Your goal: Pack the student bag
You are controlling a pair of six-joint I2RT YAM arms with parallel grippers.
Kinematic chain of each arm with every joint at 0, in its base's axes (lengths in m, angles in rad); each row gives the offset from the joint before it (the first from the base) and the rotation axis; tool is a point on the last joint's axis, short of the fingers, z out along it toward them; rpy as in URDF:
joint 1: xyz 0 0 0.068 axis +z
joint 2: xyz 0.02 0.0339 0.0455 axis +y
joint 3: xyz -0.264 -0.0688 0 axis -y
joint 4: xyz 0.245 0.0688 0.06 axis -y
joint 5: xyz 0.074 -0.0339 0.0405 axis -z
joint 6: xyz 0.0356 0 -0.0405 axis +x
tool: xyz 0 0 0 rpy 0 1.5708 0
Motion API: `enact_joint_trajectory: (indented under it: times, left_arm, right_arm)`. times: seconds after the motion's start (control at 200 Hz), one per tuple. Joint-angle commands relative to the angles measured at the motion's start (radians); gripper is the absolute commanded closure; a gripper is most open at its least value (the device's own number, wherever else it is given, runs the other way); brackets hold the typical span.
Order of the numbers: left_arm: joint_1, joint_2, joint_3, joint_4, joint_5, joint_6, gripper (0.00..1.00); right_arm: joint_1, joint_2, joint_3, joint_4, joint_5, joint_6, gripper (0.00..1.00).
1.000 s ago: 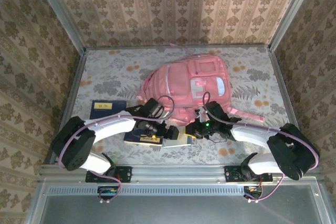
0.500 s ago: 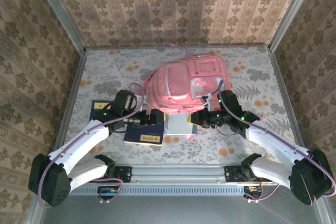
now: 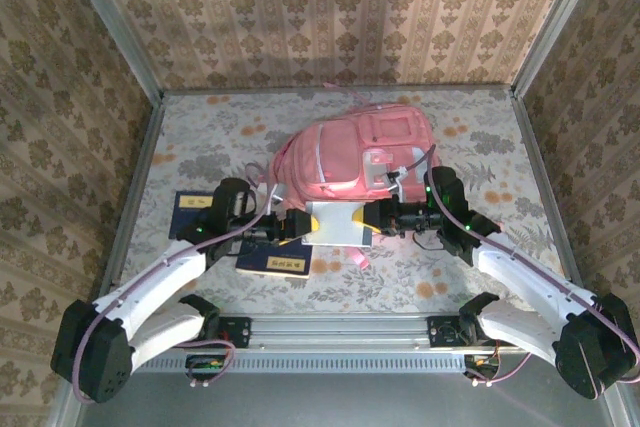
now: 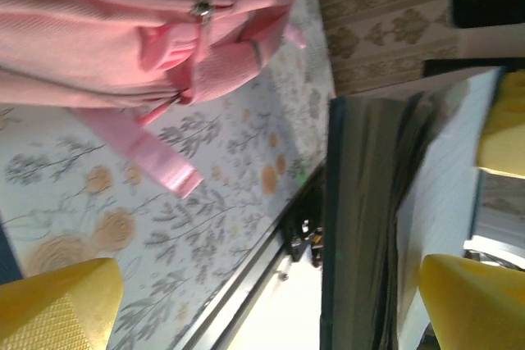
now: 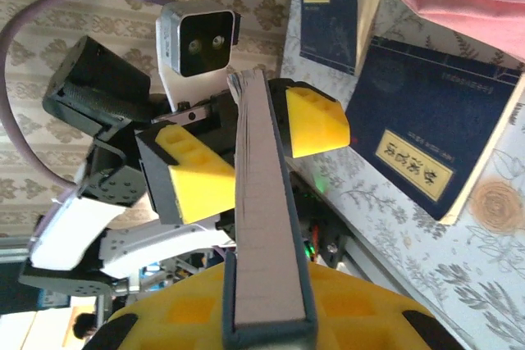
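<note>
Floral table (image 3: 200,142) — right pincer (image 3: 373,217) nips the book (image 3: 340,226) by its edge, left pincer (image 3: 299,228) wide.

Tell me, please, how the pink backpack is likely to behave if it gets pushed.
The pink backpack looks soft and creased, so it would probably buckle and bunch rather than slide as one piece. Its loose strap trails beside it and may drag or snag.
</note>
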Motion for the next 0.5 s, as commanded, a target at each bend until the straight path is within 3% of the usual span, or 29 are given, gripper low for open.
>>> enact_joint_trajectory:
  times: [0.0, 0.32, 0.495]
  left_arm:
    - [0.004, -0.045, -0.006, 0.138, 0.054, -0.074, 0.05]
    - [0.002, -0.034, -0.070, 0.377, 0.094, -0.231, 0.19]
    - [-0.001, -0.049, -0.073, 0.422, 0.102, -0.251, 0.34]
  right_arm:
    - [-0.005, -0.025, -0.003, 0.122, -0.055, 0.064, 1.00]
    - [-0.005, 0.001, 0.002, 0.122, -0.055, 0.055, 1.00]
    - [-0.005, 0.012, 0.001, 0.129, -0.066, 0.053, 1.00]
